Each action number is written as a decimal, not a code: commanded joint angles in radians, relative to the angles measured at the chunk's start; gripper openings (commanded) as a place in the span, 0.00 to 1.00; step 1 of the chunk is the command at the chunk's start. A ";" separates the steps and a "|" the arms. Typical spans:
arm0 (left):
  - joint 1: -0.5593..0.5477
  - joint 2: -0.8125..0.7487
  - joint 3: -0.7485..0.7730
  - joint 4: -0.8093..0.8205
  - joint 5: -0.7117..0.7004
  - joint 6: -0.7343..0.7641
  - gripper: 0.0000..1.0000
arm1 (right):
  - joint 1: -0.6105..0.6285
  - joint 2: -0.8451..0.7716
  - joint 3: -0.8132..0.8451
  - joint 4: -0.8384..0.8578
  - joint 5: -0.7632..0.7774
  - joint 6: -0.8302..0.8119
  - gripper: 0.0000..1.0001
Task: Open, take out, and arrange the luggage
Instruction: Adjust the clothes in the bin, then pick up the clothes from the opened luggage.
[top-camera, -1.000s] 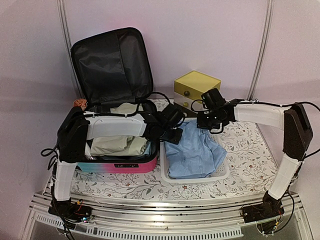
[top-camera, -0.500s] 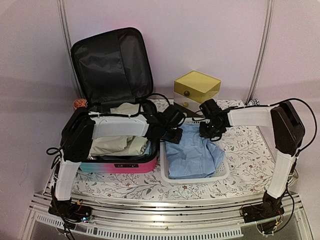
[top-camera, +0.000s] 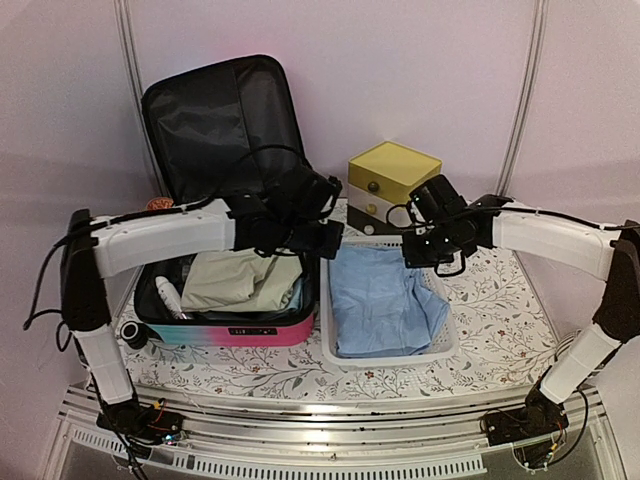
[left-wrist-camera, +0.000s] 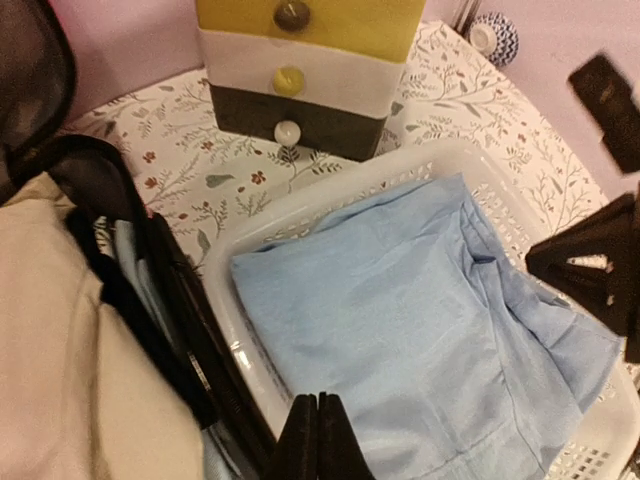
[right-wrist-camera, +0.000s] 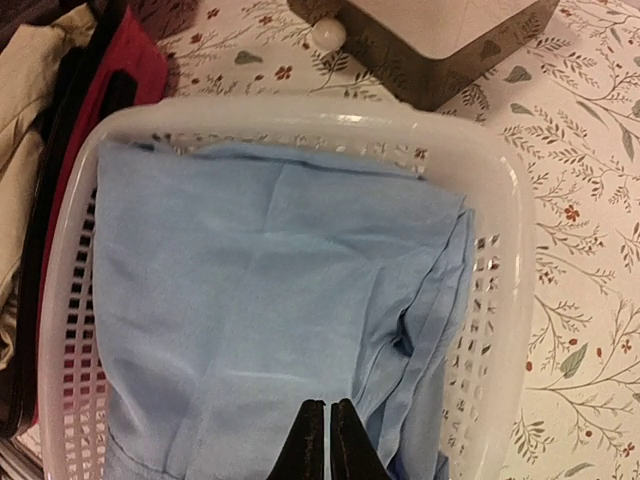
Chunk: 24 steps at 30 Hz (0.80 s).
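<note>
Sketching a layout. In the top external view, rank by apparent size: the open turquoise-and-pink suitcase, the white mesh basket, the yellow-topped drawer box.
Largest: open turquoise-and-pink hard-shell suitcase.
Then: white plastic mesh basket.
Smallest: yellow-topped drawer box, though it sits farther back.

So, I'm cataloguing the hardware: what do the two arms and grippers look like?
The left arm and right arm have white shells, black joints, thin black cables looping alongside. The left gripper and right gripper are black, with slim fingers tapering to points.
</note>
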 joint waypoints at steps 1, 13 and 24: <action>0.000 -0.148 -0.093 -0.064 -0.059 0.026 0.00 | 0.040 -0.046 -0.050 -0.142 -0.030 0.042 0.06; 0.064 -0.415 -0.325 -0.170 -0.124 0.007 0.04 | 0.056 0.053 -0.250 -0.071 0.030 0.161 0.02; 0.106 -0.531 -0.451 -0.207 -0.108 0.029 0.26 | 0.071 -0.043 -0.195 -0.098 0.100 0.153 0.06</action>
